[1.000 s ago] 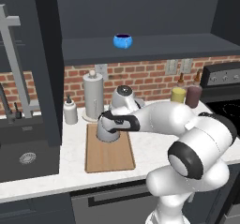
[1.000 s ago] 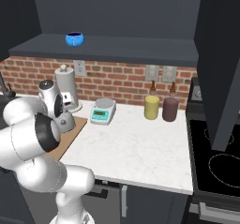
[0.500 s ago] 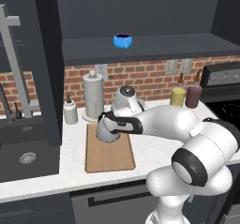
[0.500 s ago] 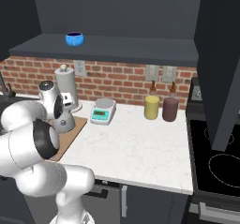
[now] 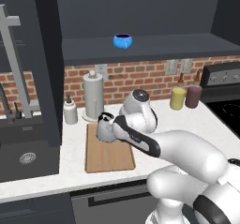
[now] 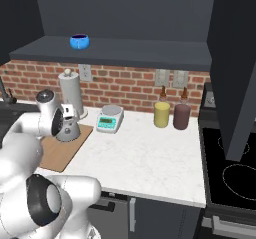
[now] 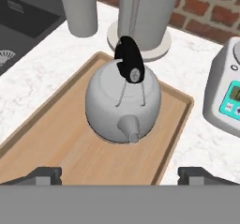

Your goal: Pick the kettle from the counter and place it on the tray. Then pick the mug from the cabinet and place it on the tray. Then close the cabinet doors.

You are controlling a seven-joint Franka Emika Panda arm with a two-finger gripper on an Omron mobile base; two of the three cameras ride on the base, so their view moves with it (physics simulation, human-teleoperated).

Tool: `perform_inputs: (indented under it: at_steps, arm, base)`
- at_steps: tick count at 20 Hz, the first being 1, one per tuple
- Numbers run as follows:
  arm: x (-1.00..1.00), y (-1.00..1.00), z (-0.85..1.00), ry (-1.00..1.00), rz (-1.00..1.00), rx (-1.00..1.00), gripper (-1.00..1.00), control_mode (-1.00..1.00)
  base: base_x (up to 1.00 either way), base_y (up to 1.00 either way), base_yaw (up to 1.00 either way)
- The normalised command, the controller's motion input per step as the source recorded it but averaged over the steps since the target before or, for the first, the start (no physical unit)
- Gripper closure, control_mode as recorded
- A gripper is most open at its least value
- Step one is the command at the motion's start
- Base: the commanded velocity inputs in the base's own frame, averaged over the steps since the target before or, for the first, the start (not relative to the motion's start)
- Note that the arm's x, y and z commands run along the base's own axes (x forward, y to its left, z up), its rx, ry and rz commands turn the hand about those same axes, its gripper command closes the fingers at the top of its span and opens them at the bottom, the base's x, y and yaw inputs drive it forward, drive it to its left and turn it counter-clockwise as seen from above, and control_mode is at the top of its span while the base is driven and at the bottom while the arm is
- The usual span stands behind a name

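Observation:
The grey kettle (image 7: 123, 103) stands upright on the wooden tray (image 7: 56, 143), its black handle arched over the lid and its spout toward the hand camera. My gripper (image 7: 119, 175) is open close to it, the fingertips (image 7: 44, 174) spread wide and touching nothing. In the left base view the hand reaches down to the kettle (image 5: 103, 131) at the tray's (image 5: 108, 155) back end. The blue mug (image 5: 123, 41) sits on the dark shelf of the cabinet (image 5: 154, 47). One cabinet door (image 5: 47, 63) hangs open on the left, another door (image 6: 235, 68) on the right.
A paper-towel roll (image 5: 93, 96) and a soap bottle (image 5: 70, 111) stand just behind the tray. The sink (image 5: 23, 153) lies to its left, a kitchen scale (image 6: 111, 118) to its right. A yellow jar (image 5: 178, 98) and a brown jar (image 5: 193, 96) stand by the stove (image 6: 230, 173).
The jaws have opened wide and let go of the kettle, which now stands free on the tray. The arm has clearly shifted.

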Motion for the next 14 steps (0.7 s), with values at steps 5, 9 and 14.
perform_inputs:
  at_steps: [5,9,14]
  arm:
    - [-0.54,-0.08,0.46,-0.18,0.00,0.00,-1.00,-1.00]
    - [-0.36,-0.03,0.72,-0.11,0.00,0.00,-1.00,-1.00]
    - [-0.30,-0.03,0.83,-0.01,-0.04,0.00,-1.00,-1.00]
  base:
    - [0.00,0.00,0.00]
    - [0.00,0.00,0.00]
    - [0.00,0.00,0.00]
